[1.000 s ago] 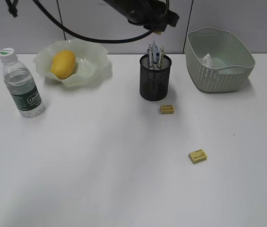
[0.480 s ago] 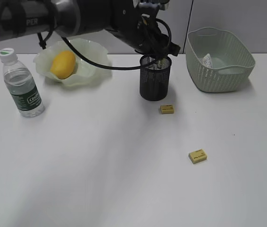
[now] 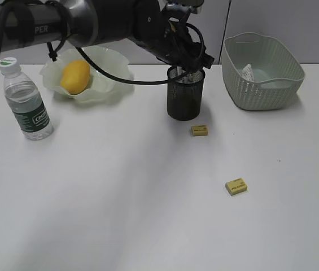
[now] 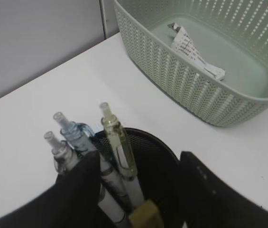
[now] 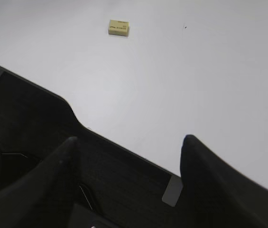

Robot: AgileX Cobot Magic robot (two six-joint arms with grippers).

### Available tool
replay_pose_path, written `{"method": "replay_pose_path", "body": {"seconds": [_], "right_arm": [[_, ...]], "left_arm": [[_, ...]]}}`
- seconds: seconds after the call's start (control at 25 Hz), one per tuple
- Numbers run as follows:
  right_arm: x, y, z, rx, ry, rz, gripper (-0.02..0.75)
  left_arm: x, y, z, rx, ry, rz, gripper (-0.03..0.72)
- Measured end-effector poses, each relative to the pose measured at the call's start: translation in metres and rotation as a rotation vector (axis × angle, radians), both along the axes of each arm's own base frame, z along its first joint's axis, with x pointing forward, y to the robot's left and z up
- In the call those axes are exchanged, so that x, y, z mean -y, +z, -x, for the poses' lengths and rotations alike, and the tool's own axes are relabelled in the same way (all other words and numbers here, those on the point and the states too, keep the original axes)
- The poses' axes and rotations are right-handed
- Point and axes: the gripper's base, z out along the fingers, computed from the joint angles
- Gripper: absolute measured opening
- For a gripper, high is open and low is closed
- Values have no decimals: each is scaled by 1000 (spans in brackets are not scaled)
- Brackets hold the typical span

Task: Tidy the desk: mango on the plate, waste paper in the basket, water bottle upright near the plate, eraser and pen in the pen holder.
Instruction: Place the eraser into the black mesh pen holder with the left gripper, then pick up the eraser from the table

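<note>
Pens (image 3: 185, 72) stand in the black mesh pen holder (image 3: 185, 101) mid-desk in the exterior view, with the left gripper (image 3: 192, 63) right at its rim. Mango (image 3: 75, 77) sits in the wavy plate (image 3: 111, 84), water bottle (image 3: 26, 100) upright to its left. Waste paper (image 3: 248, 72) lies in the basket (image 3: 261, 87) on the right. Two yellow erasers are out on the desk (image 3: 119, 197): one eraser (image 3: 200, 130) just in front of the holder, the other eraser (image 3: 235, 186) well apart, nearer the camera.

Left wrist view: the fingers (image 4: 84, 185) are parted on either side of the pen tops, gripping nothing I can see.

Right wrist view: right gripper (image 5: 129, 147) spread wide and empty over the desk edge.
</note>
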Motion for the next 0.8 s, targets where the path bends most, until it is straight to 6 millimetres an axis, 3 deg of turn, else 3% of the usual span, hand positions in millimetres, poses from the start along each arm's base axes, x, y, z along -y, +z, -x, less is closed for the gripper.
{"method": "replay_pose_path", "body": {"seconds": [0.2, 0.4, 0.56, 0.8], "right_arm": [[0, 0, 0, 0, 0, 0, 519], [0, 0, 0, 1, 0, -1, 520], [0, 1, 0, 7, 1, -5, 519], [0, 1, 0, 8, 1, -5, 519]], "left_arm": [[-1, 4, 1, -5, -1, -6, 435], [-11, 39, 15, -44, -10, -34, 436], [-27, 61, 37, -190, -26, -153, 435], [-51, 65, 60, -390, -30, -385, 368]]}}
